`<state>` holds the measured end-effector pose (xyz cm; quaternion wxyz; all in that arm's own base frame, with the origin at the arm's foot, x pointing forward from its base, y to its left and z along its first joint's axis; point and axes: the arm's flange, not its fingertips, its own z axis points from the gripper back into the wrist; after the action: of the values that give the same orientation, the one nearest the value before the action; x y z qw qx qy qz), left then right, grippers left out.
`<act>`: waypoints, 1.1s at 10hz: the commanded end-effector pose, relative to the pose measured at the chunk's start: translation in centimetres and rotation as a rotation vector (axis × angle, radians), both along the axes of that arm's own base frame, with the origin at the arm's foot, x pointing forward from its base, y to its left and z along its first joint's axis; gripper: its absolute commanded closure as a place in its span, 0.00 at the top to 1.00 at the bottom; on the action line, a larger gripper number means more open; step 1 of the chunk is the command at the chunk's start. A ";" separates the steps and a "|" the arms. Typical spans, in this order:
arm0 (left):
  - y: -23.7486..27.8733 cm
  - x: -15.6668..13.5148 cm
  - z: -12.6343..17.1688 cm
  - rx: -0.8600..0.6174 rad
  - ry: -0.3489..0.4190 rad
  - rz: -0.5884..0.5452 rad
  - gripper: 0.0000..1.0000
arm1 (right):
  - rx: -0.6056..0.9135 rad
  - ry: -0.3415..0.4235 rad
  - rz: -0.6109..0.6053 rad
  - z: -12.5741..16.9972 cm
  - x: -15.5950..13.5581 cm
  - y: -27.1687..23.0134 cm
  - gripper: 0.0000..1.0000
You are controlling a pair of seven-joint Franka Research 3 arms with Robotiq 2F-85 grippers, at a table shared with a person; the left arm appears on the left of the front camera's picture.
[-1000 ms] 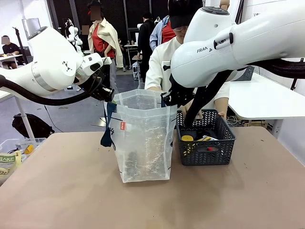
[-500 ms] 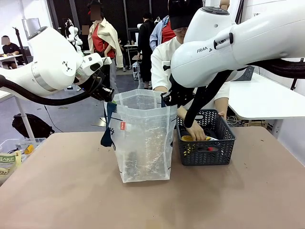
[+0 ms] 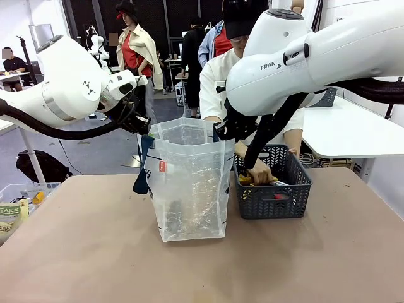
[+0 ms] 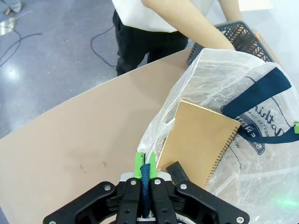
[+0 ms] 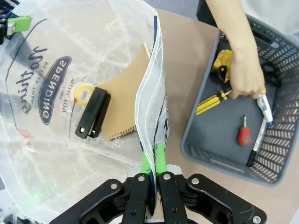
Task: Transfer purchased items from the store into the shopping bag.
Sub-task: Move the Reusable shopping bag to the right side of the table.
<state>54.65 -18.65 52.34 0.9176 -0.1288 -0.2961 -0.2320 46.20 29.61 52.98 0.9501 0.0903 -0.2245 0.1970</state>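
Front view shows the shopping bag point(image 3: 189, 189) upright mid-surface, with the store point(image 3: 274, 205) just beside it toward the right edge. The left tool point(image 4: 143, 162) is pinching a blue strap handle point(image 4: 145, 176); the right tool point(image 5: 154, 161) is pinching the bag's rim. A person's hand point(image 5: 245, 77) is among the purchased items point(image 5: 212, 101) in the store.

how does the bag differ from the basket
The bag is tall, clear and crinkly; the basket is lower, dark grey lattice. The left gripper and right gripper pinch the bag's top; the basket stands free, a person's hand in it. The bag holds a notebook and stapler; the basket holds screwdrivers. Both stand on the table.
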 end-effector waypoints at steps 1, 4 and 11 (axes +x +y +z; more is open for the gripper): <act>0.2 -0.2 0.3 -0.005 -0.011 0.014 0.00 | 0.011 0.001 0.012 0.0 0.0 -0.2 0.00; 0.2 -0.2 0.3 -0.005 -0.011 0.014 0.00 | 0.011 0.001 0.012 0.0 0.0 -0.2 0.00; 0.2 -0.2 0.3 -0.005 -0.011 0.014 0.00 | 0.011 0.001 0.012 0.0 0.0 -0.2 0.00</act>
<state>54.64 -18.65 52.34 0.9176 -0.1288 -0.2961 -0.2320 46.20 29.61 52.98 0.9501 0.0903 -0.2245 0.1970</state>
